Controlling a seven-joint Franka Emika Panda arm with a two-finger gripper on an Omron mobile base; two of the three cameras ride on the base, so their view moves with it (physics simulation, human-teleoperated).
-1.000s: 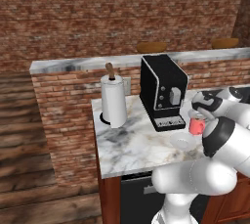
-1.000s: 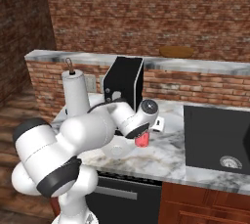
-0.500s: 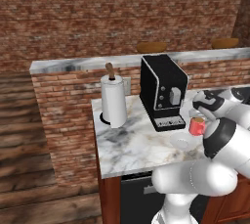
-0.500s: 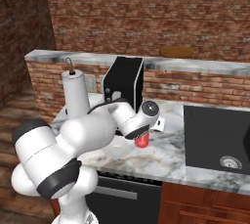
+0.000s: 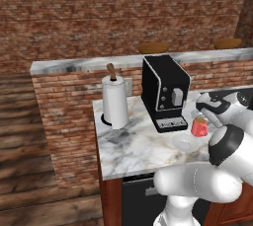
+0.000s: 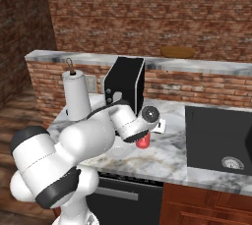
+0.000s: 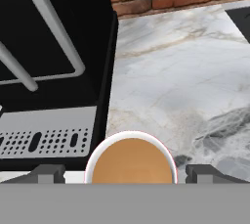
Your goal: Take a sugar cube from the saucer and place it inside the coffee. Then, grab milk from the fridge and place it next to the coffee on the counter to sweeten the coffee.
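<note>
Hovering gripper [image 7: 125, 171] spread wide, empty, directly over coffee [image 7: 131, 159]; fridge nowhere near, milk fetch next.

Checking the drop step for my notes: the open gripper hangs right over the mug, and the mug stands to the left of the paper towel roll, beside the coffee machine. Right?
Not quite. In the left base view the mug stands right of the paper towel roll, on the far side of the coffee machine. The rest holds: the hand view shows the open gripper over the mug.
</note>
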